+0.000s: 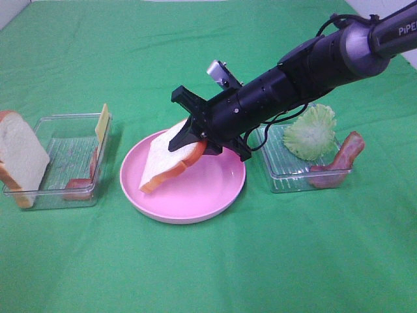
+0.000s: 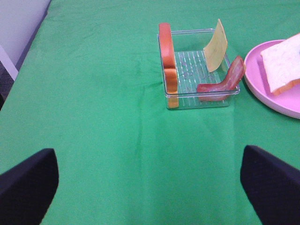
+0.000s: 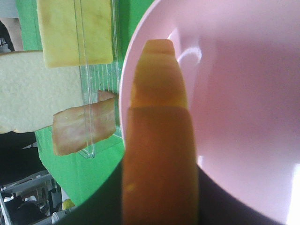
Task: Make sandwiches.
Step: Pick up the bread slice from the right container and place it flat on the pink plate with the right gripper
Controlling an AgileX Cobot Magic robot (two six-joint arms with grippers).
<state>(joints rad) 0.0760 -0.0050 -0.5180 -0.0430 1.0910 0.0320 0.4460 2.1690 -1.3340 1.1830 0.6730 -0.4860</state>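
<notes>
While the right gripper (image 1: 197, 138) pinches its fingers on the crust of a white bread slice (image 1: 161, 160) with orange-brown edging, tilted over the pink plate (image 1: 195, 212), the left gripper (image 2: 150, 180) stands spread wide, holding nothing.

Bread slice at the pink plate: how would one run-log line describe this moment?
right gripper: shut on bread slice | bread slice: tilted over pink plate | left gripper: open, empty

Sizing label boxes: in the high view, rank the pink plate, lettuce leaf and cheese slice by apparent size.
1. pink plate
2. lettuce leaf
3. cheese slice, which stands almost edge-on to this camera, so it looks narrow here.
</notes>
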